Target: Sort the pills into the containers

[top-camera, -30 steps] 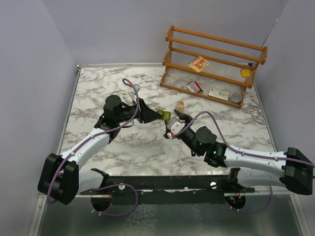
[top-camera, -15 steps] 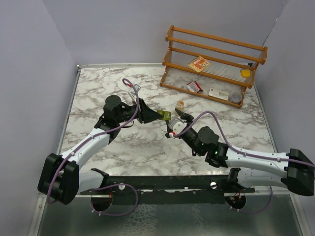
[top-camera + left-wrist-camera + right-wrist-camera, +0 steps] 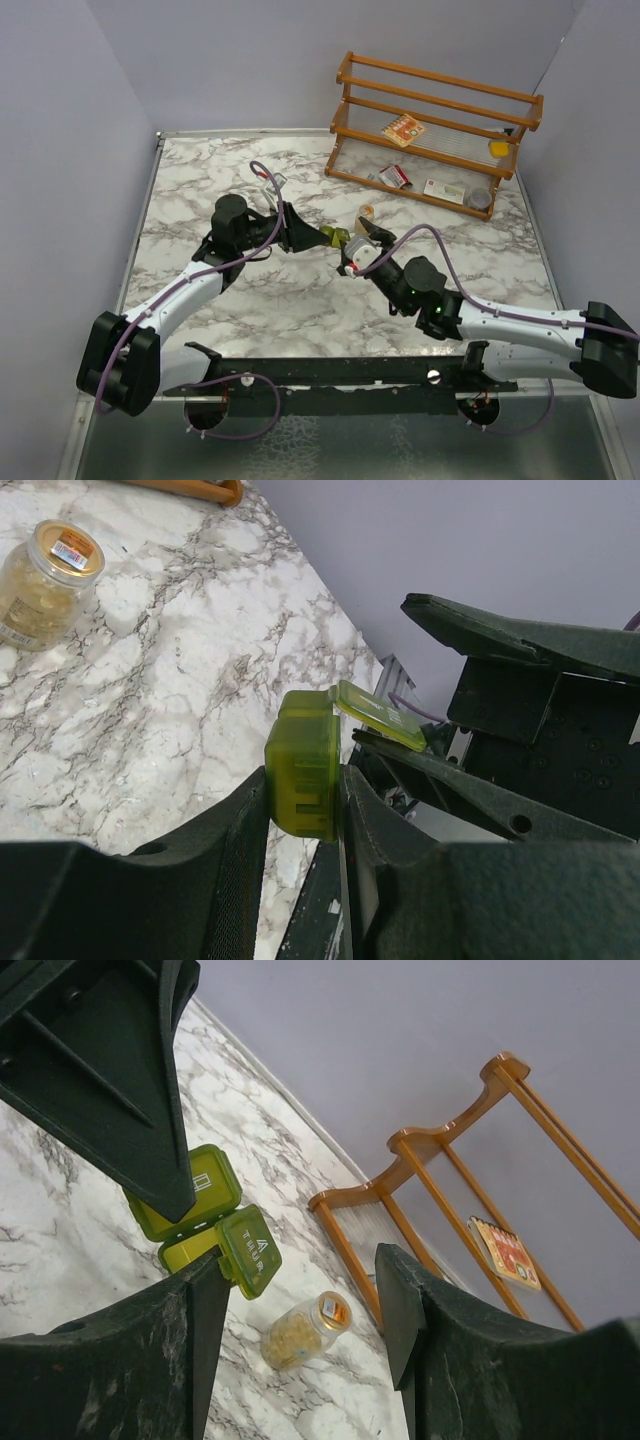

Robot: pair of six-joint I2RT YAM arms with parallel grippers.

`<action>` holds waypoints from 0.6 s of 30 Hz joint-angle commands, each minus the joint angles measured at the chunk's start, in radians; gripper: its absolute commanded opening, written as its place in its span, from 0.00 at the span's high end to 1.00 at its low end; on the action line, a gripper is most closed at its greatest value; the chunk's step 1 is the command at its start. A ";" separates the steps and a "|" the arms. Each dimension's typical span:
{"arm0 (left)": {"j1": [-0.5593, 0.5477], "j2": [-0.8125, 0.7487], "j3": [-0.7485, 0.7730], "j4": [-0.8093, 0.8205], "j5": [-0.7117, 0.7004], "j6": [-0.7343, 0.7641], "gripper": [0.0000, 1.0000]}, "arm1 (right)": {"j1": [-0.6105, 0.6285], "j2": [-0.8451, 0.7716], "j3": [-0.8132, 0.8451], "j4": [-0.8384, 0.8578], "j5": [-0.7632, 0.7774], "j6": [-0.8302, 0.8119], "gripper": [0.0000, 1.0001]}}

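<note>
My left gripper (image 3: 322,236) is shut on the olive-green pill box (image 3: 339,236), held above the table's middle with one lid flipped open. The box fills the left wrist view (image 3: 303,775) between my fingers, and its open lid (image 3: 250,1250) shows in the right wrist view. My right gripper (image 3: 368,233) is open and empty, its left finger (image 3: 150,1350) right beside the open lid. The small clear bottle (image 3: 367,212) holds the yellow pills; it stands on the marble just beyond both grippers and shows in both wrist views (image 3: 40,585) (image 3: 303,1330).
A wooden rack (image 3: 440,130) stands at the back right with red-and-white cartons (image 3: 403,130), a flat yellow block (image 3: 498,148) and a small jar (image 3: 479,199). Grey walls close in left and right of the marble table (image 3: 200,180).
My right gripper has edged up and slightly right, still close to the pill box in my left gripper. The left arm has barely moved.
</note>
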 commanded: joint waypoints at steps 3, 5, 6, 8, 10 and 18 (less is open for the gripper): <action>-0.002 -0.025 -0.014 0.018 0.034 -0.003 1.00 | 0.002 0.029 0.016 0.077 0.035 -0.005 0.44; -0.003 -0.031 -0.017 0.024 0.038 -0.004 1.00 | 0.001 0.033 0.023 0.073 0.036 0.003 0.49; -0.002 -0.032 -0.018 0.028 0.041 -0.004 1.00 | 0.002 0.033 0.025 0.072 0.035 0.009 0.53; -0.001 -0.035 -0.020 0.032 0.045 -0.006 1.00 | 0.001 0.029 0.027 0.072 0.000 0.024 0.59; -0.002 -0.035 -0.022 0.034 0.050 -0.006 1.00 | 0.002 0.018 0.028 0.065 -0.018 0.044 0.60; -0.002 -0.024 -0.034 0.089 0.071 -0.027 1.00 | 0.002 -0.012 0.048 0.003 -0.064 0.132 0.59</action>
